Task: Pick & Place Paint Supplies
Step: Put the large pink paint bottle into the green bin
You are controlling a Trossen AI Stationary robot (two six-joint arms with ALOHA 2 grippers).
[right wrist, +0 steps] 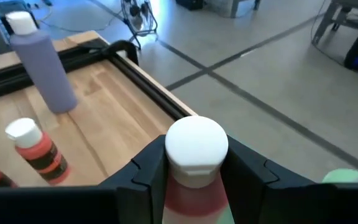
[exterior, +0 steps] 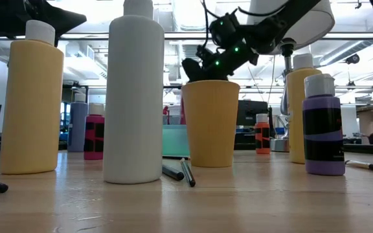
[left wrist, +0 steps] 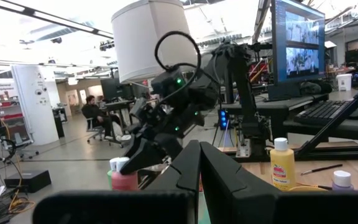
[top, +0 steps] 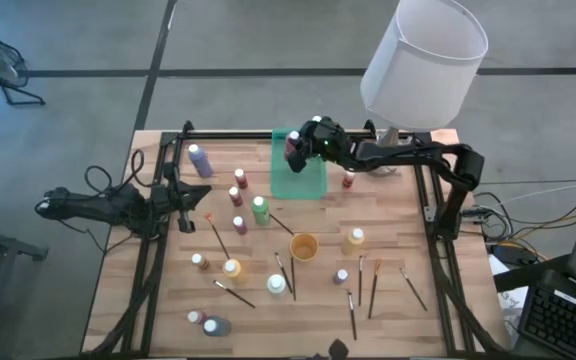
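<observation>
Orange-yellow, the cup [top: 303, 246] stands near the middle of the wooden table [top: 418, 320], and everything else is placed from it. On the near side of the cup, brushes [top: 352, 315] lie flat among small bottles: a white bottle [top: 276, 285] just in front of the cup, a purple bottle [top: 341, 277] and a yellow bottle [top: 354, 240] toward the right arm's side, another yellow bottle [top: 231, 268] toward the left arm's side. Beyond the cup stand a green bottle [top: 259, 209] and 2 red bottles [top: 240, 180]. Farther still lies the green tray [top: 310, 182]. Above the tray's far left corner the right gripper [top: 295, 147] hangs, its 2 fingers closed on a red bottle with a white cap [right wrist: 196, 144], held upright and clear of the table. A tall lavender bottle [top: 200, 160] stands far beyond the cup on the left arm's side. The left gripper [top: 184, 199] waits high at the table's left edge, level with the green bottle; its fingers appear pressed together.
</observation>
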